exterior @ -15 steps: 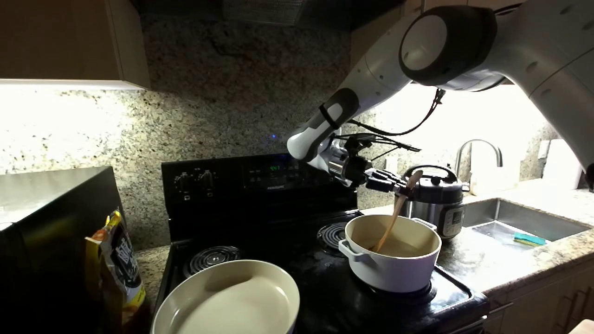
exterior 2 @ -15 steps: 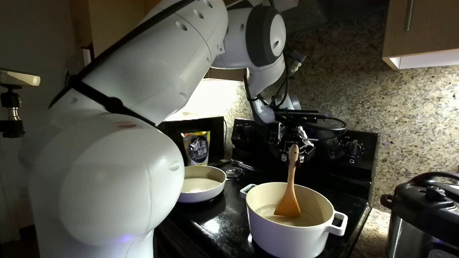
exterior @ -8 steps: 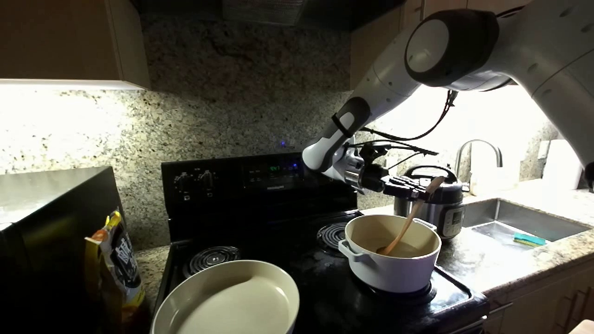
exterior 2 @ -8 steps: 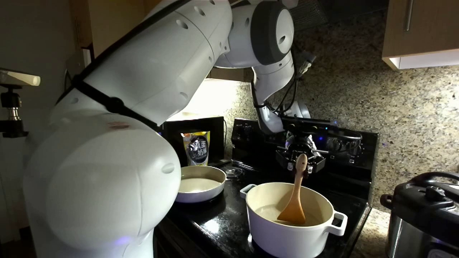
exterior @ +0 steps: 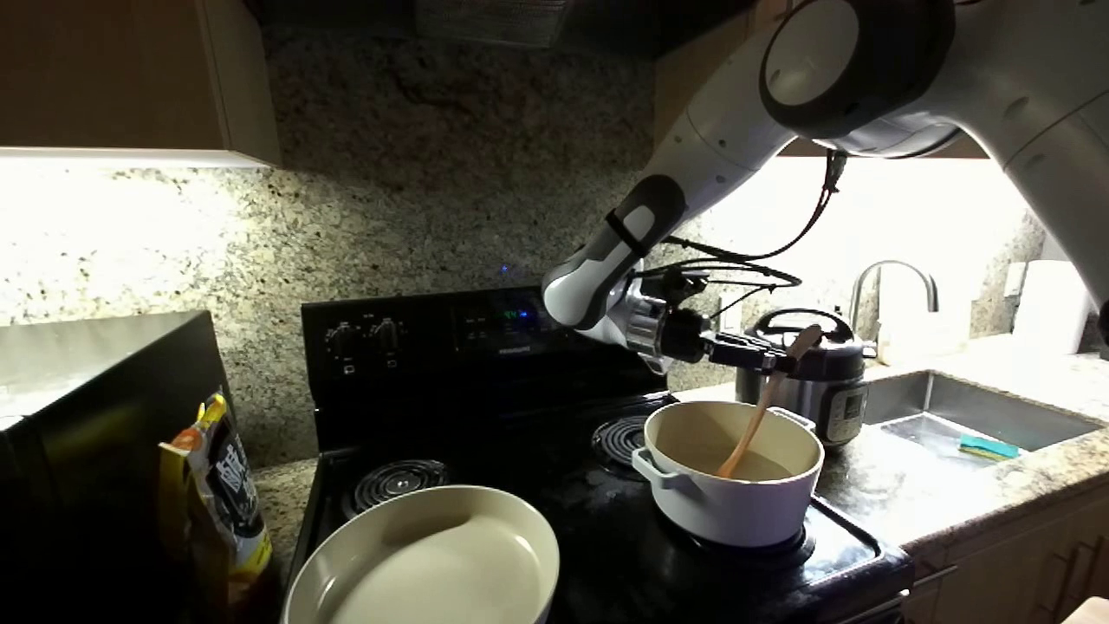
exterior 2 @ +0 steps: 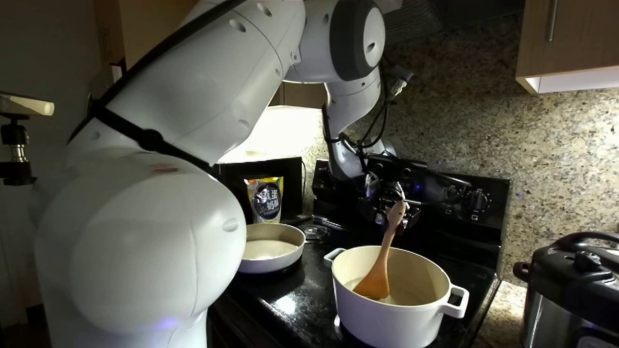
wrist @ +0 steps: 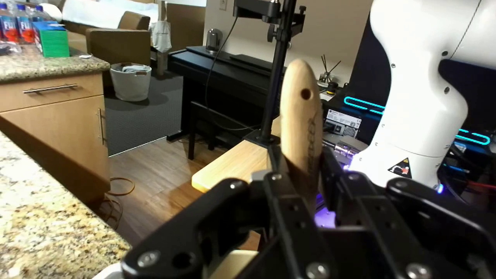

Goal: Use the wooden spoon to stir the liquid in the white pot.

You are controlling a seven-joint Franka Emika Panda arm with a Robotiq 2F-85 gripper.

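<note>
Upright in the wrist view, the handle end of the wooden spoon is pinched between the black fingers of my gripper, which is shut on it. From there the spoon slants down into the white pot, its broad head low inside, close to the wall. The head's lower edge reaches the tan liquid. In an exterior view, my gripper hangs above the rim of the pot. The near wall hides the tip of the spoon there.
The pot stands on a burner of the black stove. A wide shallow cream bowl occupies the stove's other side. Behind the pot are a black-and-steel cooker and the sink. A snack bag leans beside the stove, on the bowl's side.
The gripper swung out and partly back, keeping its grip. The spoon's head has shifted only slightly in the pot. The pot has stayed put.
</note>
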